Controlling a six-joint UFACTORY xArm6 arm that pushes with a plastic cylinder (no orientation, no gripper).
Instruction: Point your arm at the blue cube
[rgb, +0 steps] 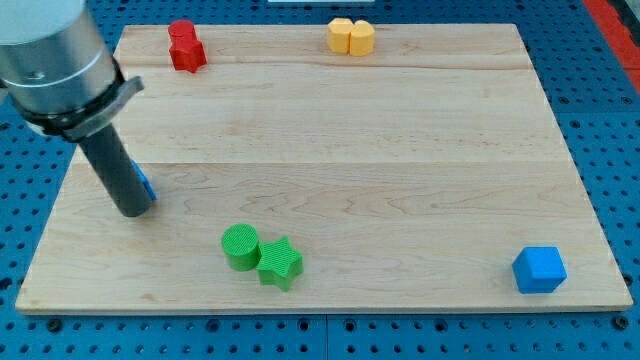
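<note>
Camera view: my tip (133, 210) sits on the desk (330, 130) at the view's left, touching a small blue block (146, 185) mostly hidden behind the rod; shape unclear. No fingers fitted, so no grasp state to record. Blue cube (540, 270) lies at the view's bottom right, well apart from the tip. Green cylinder (240, 247) touches green star (280, 263) at bottom centre. Two red blocks top left; two yellow blocks (351, 37) top centre

The wooden bench (400, 150) carries two red blocks (186, 46), two yellow blocks (351, 37), a green cylinder (240, 247) touching a green star (280, 263), a blue cube (540, 270), and another blue block (145, 185) mostly hidden behind the rod.
</note>
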